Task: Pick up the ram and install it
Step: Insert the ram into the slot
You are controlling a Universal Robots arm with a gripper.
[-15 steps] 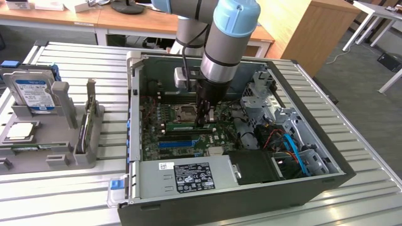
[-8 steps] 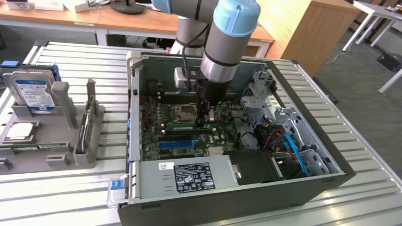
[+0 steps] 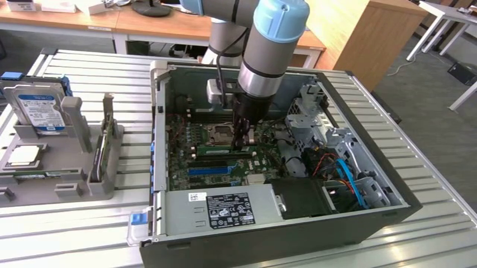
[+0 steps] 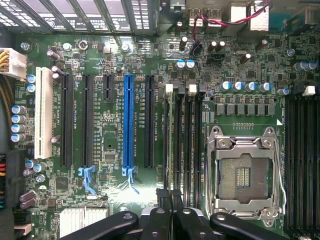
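My gripper point(image 3: 242, 142) reaches down into the open computer case point(image 3: 160, 128), low over the motherboard point(image 4: 110, 150). The ram point(image 3: 214, 149) is a thin green stick standing on edge along a memory slot beside the CPU socket point(image 4: 245, 170). In the wrist view the ram point(image 4: 169, 140) shows edge-on as a narrow strip running away from my black fingertips point(image 4: 161, 196). My gripper point(image 4: 169, 196) is shut on its near end. I cannot tell whether the stick is pressed fully into the slot.
A long blue slot point(image 4: 128, 120) and black slots lie beside the memory slots. The power supply point(image 3: 223, 209) and drive cage with cables point(image 3: 335, 167) crowd the case. On the exterior view's left, a grey holder point(image 3: 71, 184) carries a hard drive point(image 3: 37, 109).
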